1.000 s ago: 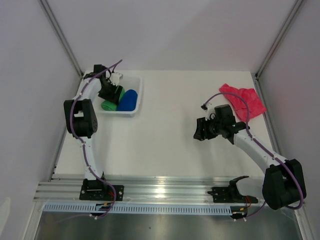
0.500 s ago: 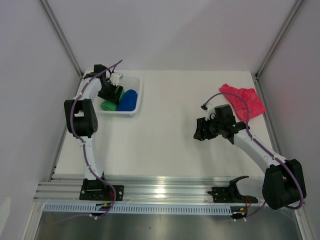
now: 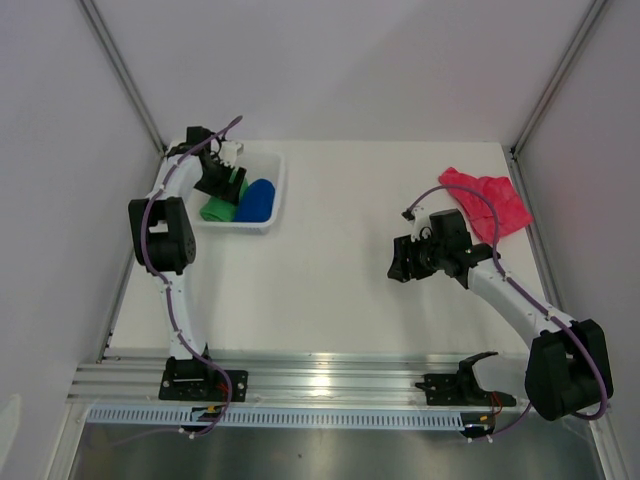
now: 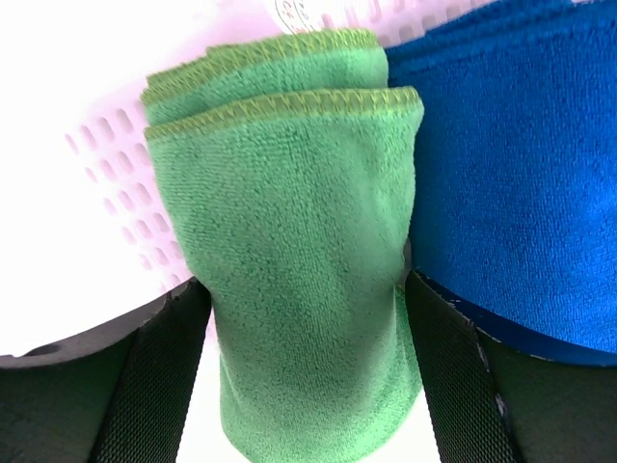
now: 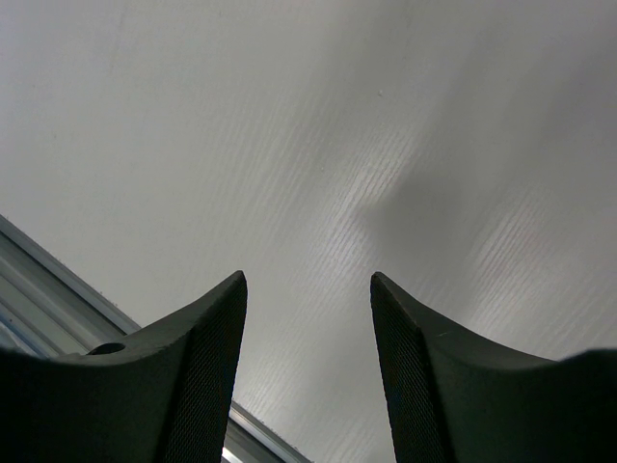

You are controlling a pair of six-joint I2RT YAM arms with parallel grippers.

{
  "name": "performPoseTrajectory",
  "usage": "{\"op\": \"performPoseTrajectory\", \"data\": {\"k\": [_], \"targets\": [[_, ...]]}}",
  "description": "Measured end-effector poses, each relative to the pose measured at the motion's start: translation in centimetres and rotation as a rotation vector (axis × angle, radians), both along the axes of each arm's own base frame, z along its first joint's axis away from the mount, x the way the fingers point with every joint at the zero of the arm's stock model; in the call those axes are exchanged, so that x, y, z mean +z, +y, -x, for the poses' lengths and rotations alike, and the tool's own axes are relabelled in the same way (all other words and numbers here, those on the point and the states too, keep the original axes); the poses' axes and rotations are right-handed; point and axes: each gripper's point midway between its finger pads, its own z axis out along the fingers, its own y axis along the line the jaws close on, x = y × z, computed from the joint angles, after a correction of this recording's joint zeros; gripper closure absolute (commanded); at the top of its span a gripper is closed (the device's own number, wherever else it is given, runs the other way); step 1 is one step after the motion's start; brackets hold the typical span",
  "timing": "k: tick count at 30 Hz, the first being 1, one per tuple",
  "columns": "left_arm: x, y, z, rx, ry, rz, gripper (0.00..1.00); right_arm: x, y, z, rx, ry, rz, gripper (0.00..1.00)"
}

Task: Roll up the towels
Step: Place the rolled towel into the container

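Note:
A rolled green towel [image 3: 213, 211] lies in the white mesh basket [image 3: 279, 186] at the far left, next to a rolled blue towel [image 3: 257, 200]. My left gripper [image 3: 224, 192] reaches down into the basket. In the left wrist view its fingers stand either side of the green towel [image 4: 289, 241], open, with a slight gap on each side [image 4: 304, 282]; the blue towel [image 4: 511, 164] presses against the right finger. A pink-red towel [image 3: 490, 200] lies crumpled at the far right. My right gripper [image 3: 398, 262] hovers open over bare table [image 5: 308, 275], left of that towel.
The basket sits near the far wall by the left arm's elbow. A metal rail [image 3: 330, 378] runs along the near edge, also seen under my right fingers [image 5: 39, 260]. Side walls close in the table left and right.
My left gripper's jaws have widened around the green towel and the wrist has drawn back slightly. The right arm and the pink-red towel have not moved.

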Motion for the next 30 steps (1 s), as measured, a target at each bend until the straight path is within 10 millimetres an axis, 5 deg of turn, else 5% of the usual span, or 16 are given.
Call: {"op": "performPoseTrajectory", "data": {"k": [10, 20, 21, 23, 24, 26, 30], "targets": [[0.9, 0.2, -0.6, 0.011, -0.046, -0.008, 0.16, 0.1, 0.0, 0.0, 0.000, -0.001, 0.000, 0.42], [6.3, -1.0, -0.8, -0.014, -0.150, 0.053, 0.15, 1.8, -0.6, -1.3, -0.027, -0.070, 0.033, 0.41], [6.6, -1.2, -0.7, -0.018, -0.153, 0.060, 0.15, 2.3, -0.8, -1.6, -0.028, -0.087, 0.044, 0.01], [7.3, -1.6, -0.3, -0.023, -0.152, 0.082, 0.14, 3.5, -1.5, -2.5, -0.043, -0.138, 0.088, 0.01], [7.8, -1.8, 0.0, -0.025, -0.146, 0.092, 0.01, 4.5, -2.2, -3.1, -0.058, -0.173, 0.124, 0.01], [9.5, -2.1, 0.2, -0.028, -0.153, 0.108, 0.01, 6.9, -3.6, -4.7, -0.105, -0.268, 0.190, 0.01], [18.9, -2.8, -0.5, -0.059, -0.329, 0.117, 0.01, 14.4, -7.7, -8.5, -0.307, -0.571, 0.318, 0.01]]}}
